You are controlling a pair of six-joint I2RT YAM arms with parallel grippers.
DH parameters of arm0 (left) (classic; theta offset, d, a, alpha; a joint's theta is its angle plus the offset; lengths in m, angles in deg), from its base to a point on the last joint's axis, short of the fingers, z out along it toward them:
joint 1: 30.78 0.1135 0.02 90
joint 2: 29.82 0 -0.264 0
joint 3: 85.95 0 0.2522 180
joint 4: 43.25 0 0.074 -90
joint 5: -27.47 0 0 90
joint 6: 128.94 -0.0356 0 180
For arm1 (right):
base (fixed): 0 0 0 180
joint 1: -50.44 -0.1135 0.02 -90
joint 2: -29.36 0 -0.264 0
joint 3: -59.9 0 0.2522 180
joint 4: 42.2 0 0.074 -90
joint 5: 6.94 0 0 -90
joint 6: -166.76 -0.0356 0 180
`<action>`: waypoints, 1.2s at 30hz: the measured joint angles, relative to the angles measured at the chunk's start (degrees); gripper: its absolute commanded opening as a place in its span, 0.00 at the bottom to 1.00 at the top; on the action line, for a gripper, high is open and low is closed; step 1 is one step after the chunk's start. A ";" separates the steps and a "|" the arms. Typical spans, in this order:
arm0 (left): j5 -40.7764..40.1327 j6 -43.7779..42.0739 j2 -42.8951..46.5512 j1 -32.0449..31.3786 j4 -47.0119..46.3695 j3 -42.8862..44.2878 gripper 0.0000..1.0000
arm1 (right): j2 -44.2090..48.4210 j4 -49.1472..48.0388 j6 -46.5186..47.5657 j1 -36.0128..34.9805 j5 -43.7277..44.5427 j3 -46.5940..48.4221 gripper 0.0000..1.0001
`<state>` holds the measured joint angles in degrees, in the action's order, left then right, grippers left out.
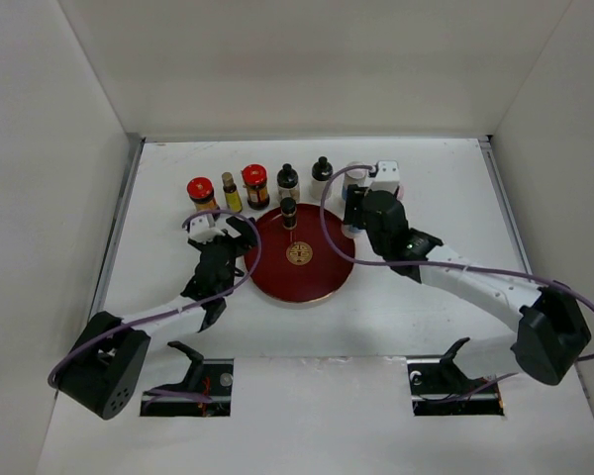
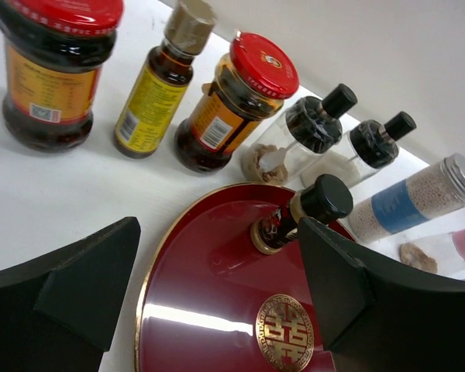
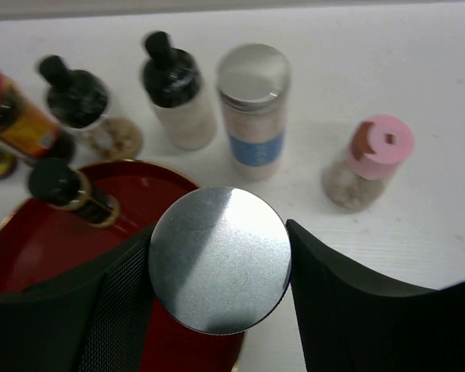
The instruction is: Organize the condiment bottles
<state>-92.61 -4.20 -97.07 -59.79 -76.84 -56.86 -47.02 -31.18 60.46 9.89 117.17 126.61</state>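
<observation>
Left gripper: fingers spread wide, holding nothing, over the plate's near-left rim.
Right gripper: clamped on a silver-lidded jar at the plate's right edge (body hidden beneath its lid).
Plate: dark red, gold-rimmed, with a gold double-happiness emblem at centre.
Small dark bottle: black cap, standing on the plate's far part.
Back row, left to right, on the table: red-lidded jar; yellow-labelled bottle; second red-lidded jar; brown-filled shaker; white-filled shaker; white-and-blue cylinder; pink-capped shaker.
Labels: orange and yellow panels (print too small to read).
</observation>
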 measured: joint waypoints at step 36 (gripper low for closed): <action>-11.19 -0.52 7.72 4.09 16.61 5.97 0.80 | -4.98 -17.75 -3.10 -3.45 -7.91 -0.15 0.47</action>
<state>-103.80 -4.72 -89.35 -55.70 -60.23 -50.89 -52.00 -48.93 57.36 6.43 109.26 126.45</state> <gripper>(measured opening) 0.813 0.623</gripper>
